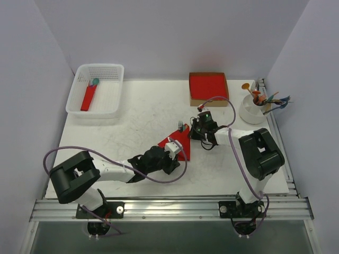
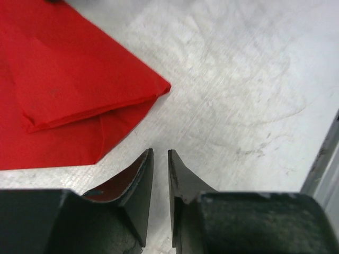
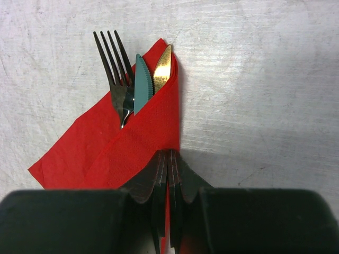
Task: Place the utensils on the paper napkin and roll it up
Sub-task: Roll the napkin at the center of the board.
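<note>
The red paper napkin [image 1: 179, 145] lies mid-table, folded over the utensils. In the right wrist view the napkin [image 3: 143, 143] wraps a dark grey fork [image 3: 114, 69], a teal knife [image 3: 142, 84] and a gold-coloured blade [image 3: 161, 71], whose heads stick out at the top. My right gripper [image 3: 169, 153] is shut on the napkin's folded right edge; in the top view it [image 1: 189, 132] sits at the napkin's upper right. My left gripper [image 2: 160, 153] is empty, with only a narrow gap between the jaws, just off the napkin's corner [image 2: 63, 90]; in the top view it [image 1: 179, 156] is at the napkin's near edge.
A white basket [image 1: 114, 71] at the back left holds a red roll with a teal spoon head [image 1: 89, 98]. A cardboard box of red napkins [image 1: 208, 87] stands at the back. A white cup [image 1: 252, 112] with colourful cutlery stands at the right. The table's metal rail [image 2: 323, 159] runs nearby.
</note>
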Tool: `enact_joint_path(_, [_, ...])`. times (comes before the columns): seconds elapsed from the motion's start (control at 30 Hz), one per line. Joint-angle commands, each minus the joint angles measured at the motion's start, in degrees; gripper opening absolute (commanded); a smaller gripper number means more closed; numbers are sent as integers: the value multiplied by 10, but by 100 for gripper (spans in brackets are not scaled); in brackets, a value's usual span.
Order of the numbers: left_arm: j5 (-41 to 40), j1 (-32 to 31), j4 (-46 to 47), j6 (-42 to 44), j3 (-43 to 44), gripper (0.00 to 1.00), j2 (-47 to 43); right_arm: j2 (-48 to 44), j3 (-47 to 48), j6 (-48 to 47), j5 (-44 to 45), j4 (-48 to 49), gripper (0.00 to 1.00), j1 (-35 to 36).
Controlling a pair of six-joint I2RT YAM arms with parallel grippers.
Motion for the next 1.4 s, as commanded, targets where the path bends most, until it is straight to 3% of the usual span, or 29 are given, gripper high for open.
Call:
enact_joint_path(0.0, [-11, -2, -41, 13, 40, 29, -54, -1, 7, -6, 16, -13, 0, 9])
enact_joint_path(0.2, [-19, 15, -75, 32, 99, 33, -52, -4, 8, -6, 17, -12, 0, 10])
enact_joint_path(0.6, [19, 28, -55, 49, 171, 33, 70, -3, 11, -6, 13, -13, 0, 12])
enact_joint_path(1.17, [6, 26, 26, 35, 98, 32, 124, 3, 15, -6, 3, -10, 0, 12])
enact_joint_path(1.27, [-9, 21, 30, 39, 90, 42, 127, 4, 14, -7, 3, -10, 0, 12])
enact_joint_path(1.37, [-30, 16, 28, 43, 90, 44, 127, 4, 15, -6, 4, -10, 0, 12])
